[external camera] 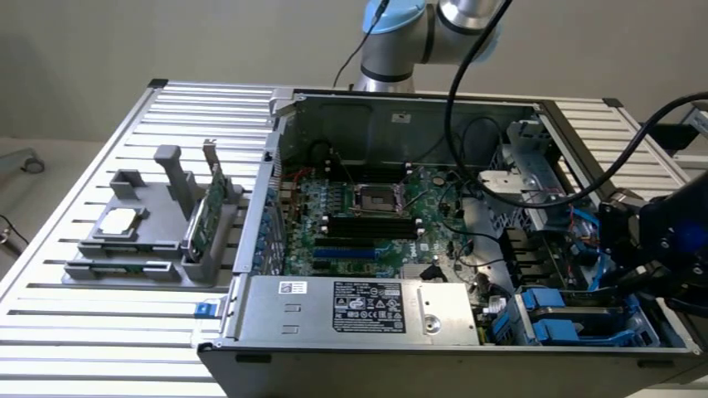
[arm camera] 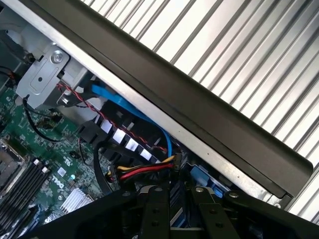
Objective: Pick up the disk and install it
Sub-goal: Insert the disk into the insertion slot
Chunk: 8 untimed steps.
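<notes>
The ribbed aluminium table (external camera: 66, 332) bears the open grey metal computer case (external camera: 366, 311). My black gripper (arm camera: 177, 193) hangs over its corner bay on the exterior view's right, just above the silver-grey, blue-railed disk (external camera: 583, 317) lying there. I am part shut, with a small gap between my fingers.

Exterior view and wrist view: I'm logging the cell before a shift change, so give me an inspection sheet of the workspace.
Surface: slatted metal table, carrying an open computer case.
Job's things: disk, blue-railed, in the corner bay; seating cannot be told.
Clutter: grey fixture with a chip and green card.
Grippers: gripper at that bay.
Cables: blue ribbon cable, red-yellow leads inside case.
Surroundings: pale wall.
</notes>
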Motion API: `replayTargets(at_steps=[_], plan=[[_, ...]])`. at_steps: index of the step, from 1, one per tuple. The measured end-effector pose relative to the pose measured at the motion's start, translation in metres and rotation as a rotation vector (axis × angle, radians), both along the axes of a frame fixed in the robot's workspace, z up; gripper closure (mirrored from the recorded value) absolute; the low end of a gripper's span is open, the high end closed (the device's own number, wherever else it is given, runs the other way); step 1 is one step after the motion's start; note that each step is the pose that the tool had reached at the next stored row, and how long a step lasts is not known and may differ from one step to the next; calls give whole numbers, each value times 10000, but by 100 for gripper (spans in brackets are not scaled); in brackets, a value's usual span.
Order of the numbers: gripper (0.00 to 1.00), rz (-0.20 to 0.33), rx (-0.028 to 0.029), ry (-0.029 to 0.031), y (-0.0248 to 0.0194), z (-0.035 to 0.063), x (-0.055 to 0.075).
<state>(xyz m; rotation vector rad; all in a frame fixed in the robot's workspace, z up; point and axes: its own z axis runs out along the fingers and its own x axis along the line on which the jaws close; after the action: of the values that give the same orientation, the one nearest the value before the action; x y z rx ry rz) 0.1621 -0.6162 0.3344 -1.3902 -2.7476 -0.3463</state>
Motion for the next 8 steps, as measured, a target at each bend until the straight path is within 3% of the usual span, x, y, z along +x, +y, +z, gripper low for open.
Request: replayTargets(at_steps=[4,8], plan=[[77,0,0,-8,-1,-6,0],[84,-10,3,-8,-1,-6,-3]])
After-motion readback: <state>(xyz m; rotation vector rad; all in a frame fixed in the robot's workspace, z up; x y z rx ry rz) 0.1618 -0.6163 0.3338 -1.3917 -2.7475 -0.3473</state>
